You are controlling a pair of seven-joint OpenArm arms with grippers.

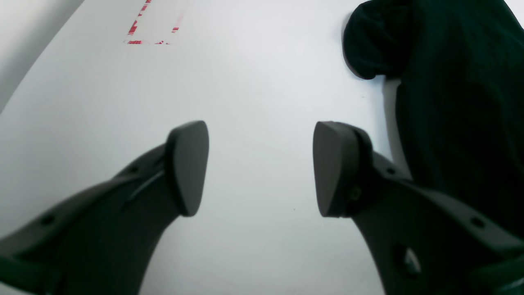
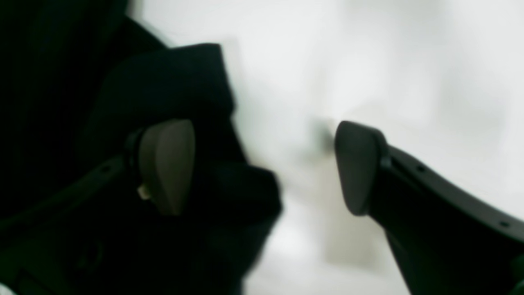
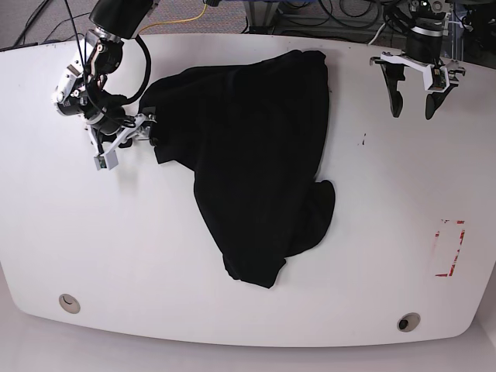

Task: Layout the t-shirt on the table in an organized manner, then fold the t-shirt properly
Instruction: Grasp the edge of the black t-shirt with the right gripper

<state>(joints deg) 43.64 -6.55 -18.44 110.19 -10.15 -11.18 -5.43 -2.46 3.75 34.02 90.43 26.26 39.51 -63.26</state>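
Observation:
The black t-shirt (image 3: 256,155) lies crumpled and unevenly spread on the white table (image 3: 116,256), running from the far edge down to the middle. My right gripper (image 3: 138,133) is at the shirt's left edge. In the right wrist view it (image 2: 264,168) is open, one finger over the black cloth (image 2: 163,82) and the other over bare table (image 2: 368,61), with a fold of cloth reaching partway into the gap. My left gripper (image 3: 412,115) hangs open at the far right, apart from the shirt. Its wrist view shows open fingers over bare table (image 1: 245,82), with the shirt (image 1: 458,102) to the right.
A red tape rectangle (image 3: 449,248) marks the table near its right edge, also showing as red tape (image 1: 151,28) in the left wrist view. Two round grommet holes (image 3: 69,302) (image 3: 408,322) sit near the front edge. Cables lie beyond the far edge.

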